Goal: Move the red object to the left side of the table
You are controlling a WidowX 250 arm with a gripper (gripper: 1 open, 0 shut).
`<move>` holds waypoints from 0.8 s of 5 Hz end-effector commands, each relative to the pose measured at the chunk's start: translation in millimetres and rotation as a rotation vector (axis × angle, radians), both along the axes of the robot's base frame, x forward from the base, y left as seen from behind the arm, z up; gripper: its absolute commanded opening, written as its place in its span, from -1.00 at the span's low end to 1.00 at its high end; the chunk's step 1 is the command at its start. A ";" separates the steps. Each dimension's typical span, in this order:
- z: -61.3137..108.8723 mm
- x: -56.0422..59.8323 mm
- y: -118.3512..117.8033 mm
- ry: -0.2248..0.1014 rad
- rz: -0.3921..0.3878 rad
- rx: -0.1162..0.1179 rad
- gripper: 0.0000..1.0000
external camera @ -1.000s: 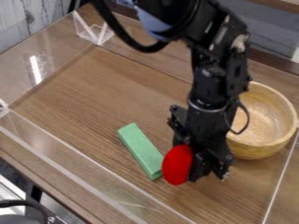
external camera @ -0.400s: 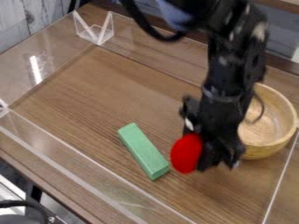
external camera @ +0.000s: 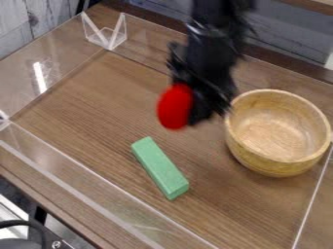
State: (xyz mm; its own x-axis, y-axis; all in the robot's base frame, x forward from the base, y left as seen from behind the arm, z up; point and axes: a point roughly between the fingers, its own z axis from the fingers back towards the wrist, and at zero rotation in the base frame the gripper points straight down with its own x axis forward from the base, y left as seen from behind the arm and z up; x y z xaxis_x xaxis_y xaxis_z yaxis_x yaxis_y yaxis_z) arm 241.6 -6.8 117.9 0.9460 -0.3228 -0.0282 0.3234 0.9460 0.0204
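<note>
Camera: no legible txt; claw (external camera: 186,105) w/ red object (external camera: 174,107)

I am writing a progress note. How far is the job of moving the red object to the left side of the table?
Done: the gripper is shut on the red object, which hangs clear above the table, over the green block and beside the wooden bowl. In hand: the carry itself. Left: bring it to the left side, lower it and let go.

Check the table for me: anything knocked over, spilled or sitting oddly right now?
Nothing stands out. The gripper holds the red object above the table, the green block lies flat, and the wooden bowl sits upright and empty. The picture is blurred around the arm.
</note>
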 end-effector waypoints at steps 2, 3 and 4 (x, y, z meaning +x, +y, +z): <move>-3.6 28.4 53.0 -0.079 0.190 0.015 -1.00; -2.7 39.8 72.8 -0.080 0.283 0.034 -1.00; -2.8 50.5 92.3 -0.079 0.355 0.052 -1.00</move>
State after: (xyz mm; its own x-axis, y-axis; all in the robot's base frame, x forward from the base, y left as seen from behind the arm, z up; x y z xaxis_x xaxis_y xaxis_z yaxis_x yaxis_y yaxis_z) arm 285.5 81.4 100.5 0.9997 0.0225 -0.0105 -0.0218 0.9976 0.0654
